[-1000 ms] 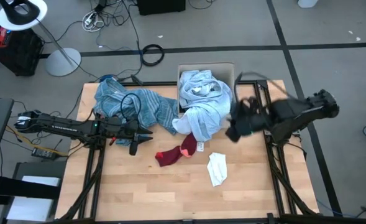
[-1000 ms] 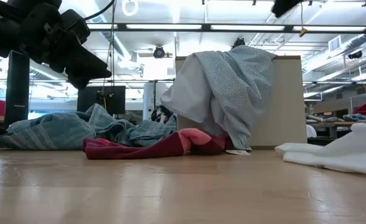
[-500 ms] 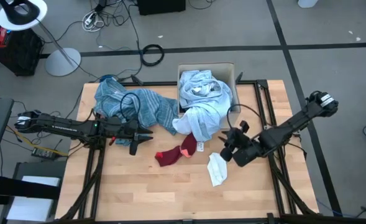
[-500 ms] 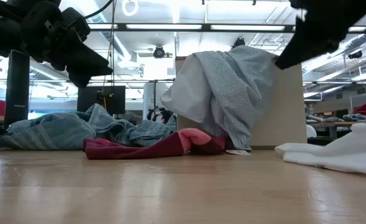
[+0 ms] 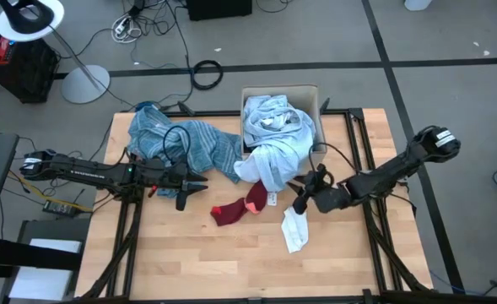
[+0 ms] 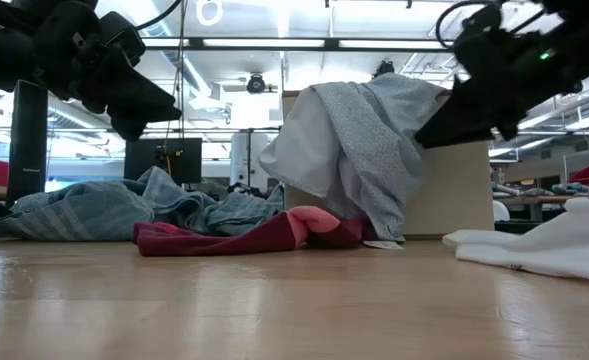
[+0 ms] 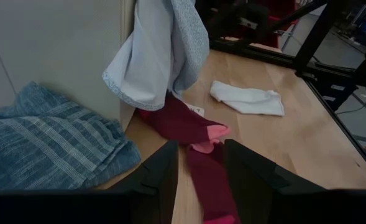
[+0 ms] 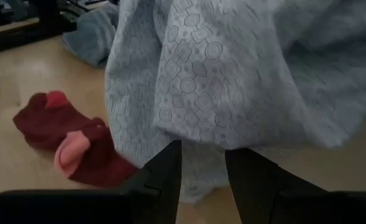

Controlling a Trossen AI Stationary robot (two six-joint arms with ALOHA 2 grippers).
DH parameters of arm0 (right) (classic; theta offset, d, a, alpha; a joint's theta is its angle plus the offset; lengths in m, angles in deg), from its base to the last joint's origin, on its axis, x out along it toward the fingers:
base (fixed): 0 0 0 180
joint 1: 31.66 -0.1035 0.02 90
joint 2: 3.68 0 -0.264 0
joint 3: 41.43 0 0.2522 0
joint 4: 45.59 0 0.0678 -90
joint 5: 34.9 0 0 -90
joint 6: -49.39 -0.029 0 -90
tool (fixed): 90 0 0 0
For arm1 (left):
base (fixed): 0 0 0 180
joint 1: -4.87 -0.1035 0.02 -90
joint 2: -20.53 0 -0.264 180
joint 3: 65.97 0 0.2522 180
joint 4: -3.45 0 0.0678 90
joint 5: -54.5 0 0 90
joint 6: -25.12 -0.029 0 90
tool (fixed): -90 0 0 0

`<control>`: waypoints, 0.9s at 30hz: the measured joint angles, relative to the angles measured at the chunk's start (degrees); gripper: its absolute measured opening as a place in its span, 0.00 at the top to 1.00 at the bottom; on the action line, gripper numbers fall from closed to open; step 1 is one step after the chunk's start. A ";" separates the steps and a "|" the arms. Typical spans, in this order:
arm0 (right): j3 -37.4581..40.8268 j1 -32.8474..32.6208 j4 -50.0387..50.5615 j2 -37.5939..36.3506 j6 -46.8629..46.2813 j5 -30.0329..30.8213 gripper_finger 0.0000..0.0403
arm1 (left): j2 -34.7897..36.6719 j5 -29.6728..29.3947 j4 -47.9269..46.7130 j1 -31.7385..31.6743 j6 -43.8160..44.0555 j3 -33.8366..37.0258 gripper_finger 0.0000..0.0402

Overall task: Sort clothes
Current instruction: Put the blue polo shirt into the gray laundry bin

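Right hand [image 5: 299, 201] hovers open, seemingly just beside the pale patterned shirt [image 5: 275, 156].

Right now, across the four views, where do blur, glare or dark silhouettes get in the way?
High view: even light, sharp. Low view: bright ceiling lights behind leave both arms as dark silhouettes; the white cloth is soft at the edge. Left wrist view: the gripper is dark and blurred, the red sock clear. Right wrist view: the patterned shirt fills the upper middle and right, slightly soft.
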 joint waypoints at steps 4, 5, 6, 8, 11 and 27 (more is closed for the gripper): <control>-0.15 3.70 -8.01 4.12 4.46 -4.30 0.69 | 0.00 -0.02 0.01 0.00 0.00 0.01 0.66; -0.11 4.56 -10.42 5.53 5.57 -5.26 0.69 | 0.00 -0.01 0.06 0.00 0.00 0.02 0.66; -0.11 5.43 -13.74 7.02 6.73 -6.21 0.69 | 0.02 -0.02 0.12 0.00 0.00 0.02 0.66; -0.11 6.75 -20.55 9.77 8.96 -7.23 0.69 | 0.01 -0.02 0.03 0.00 0.00 0.02 0.66; -0.28 7.72 -29.62 12.83 12.77 -7.33 0.73 | 0.02 -0.01 0.05 0.00 0.00 0.02 0.66; -25.48 13.93 -26.01 6.70 59.14 -7.23 0.99 | 0.01 -0.02 0.04 0.00 0.02 0.04 0.66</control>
